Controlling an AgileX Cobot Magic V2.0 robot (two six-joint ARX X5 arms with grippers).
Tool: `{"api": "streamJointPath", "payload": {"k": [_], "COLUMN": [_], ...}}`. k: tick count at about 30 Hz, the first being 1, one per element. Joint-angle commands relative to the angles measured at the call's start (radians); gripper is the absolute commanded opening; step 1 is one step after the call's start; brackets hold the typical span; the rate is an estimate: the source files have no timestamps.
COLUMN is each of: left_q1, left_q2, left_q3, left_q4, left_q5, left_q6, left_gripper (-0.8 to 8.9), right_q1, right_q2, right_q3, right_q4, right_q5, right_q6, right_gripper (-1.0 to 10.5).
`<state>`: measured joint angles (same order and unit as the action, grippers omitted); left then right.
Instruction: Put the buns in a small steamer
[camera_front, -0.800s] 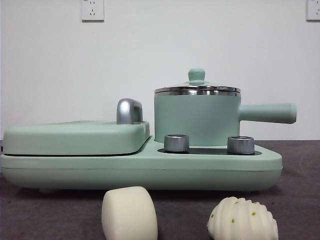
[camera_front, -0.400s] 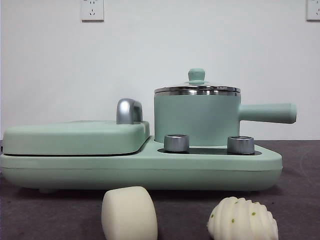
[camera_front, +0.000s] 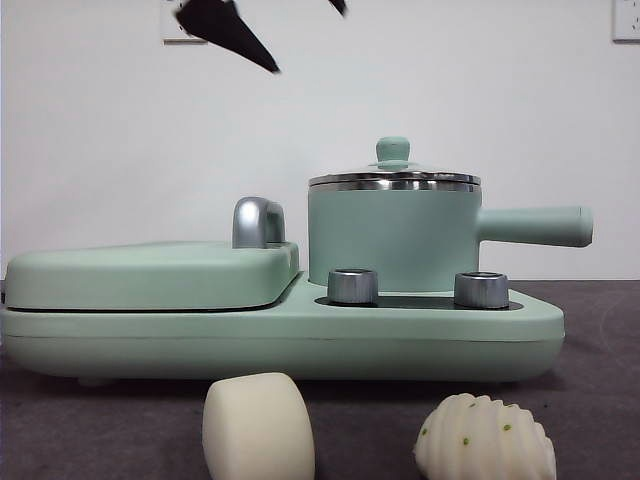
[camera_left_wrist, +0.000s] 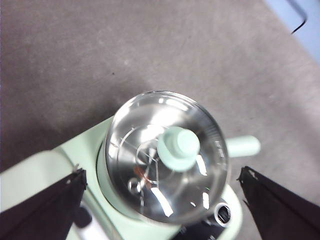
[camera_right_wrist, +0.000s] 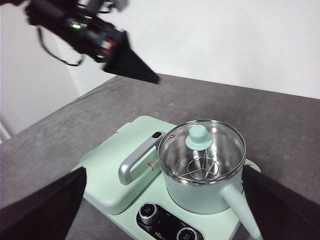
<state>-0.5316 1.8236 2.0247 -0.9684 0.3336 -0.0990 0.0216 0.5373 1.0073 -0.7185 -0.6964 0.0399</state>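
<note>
The smooth drum-shaped bun (camera_front: 258, 428) and the ridged bun with green specks (camera_front: 485, 440) lie on the table in front of the cooker. The small steamer (camera_front: 393, 235) stands on the cooker's right side with its glass lid and green knob (camera_front: 393, 150) on. My left gripper (camera_front: 311, 43) is open and hangs high above the steamer; the left wrist view looks straight down on the lid (camera_left_wrist: 145, 165) between the left gripper's (camera_left_wrist: 161, 172) spread jaws. My right gripper (camera_right_wrist: 164, 172) is open and empty, held high and back from the steamer (camera_right_wrist: 200, 192). The buns are out of both wrist views.
The flat green griddle (camera_front: 150, 272) with its chrome handle (camera_front: 257, 222) fills the cooker's left half. Two steel knobs (camera_front: 353, 285) sit in front of the steamer, whose side handle (camera_front: 535, 226) points right. The left arm (camera_right_wrist: 100, 42) shows in the right wrist view.
The left gripper's black jaws have come into the top of the front view above the cooker. The buns and the steamer have not moved.
</note>
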Motion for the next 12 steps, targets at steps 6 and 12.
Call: {"api": "streamJointPath", "payload": {"k": [6,12], "left_q1": [-0.100,-0.167], "left_q2": [0.174,0.254], "left_q3": [0.163,0.163], "left_q4": [-0.003,0.019], "left_q5": [-0.093,-0.191], "left_q6": [0.087,0.109], "left_gripper": [4.98,4.98], "right_q1": [0.003,0.003], "right_q2": [0.004,0.004], "right_q3": [0.016,0.016], "right_q4": [0.007,0.007], "right_q5": [-0.003,-0.003], "right_q6": [0.000,0.001], "right_gripper": [5.0,5.0]}}
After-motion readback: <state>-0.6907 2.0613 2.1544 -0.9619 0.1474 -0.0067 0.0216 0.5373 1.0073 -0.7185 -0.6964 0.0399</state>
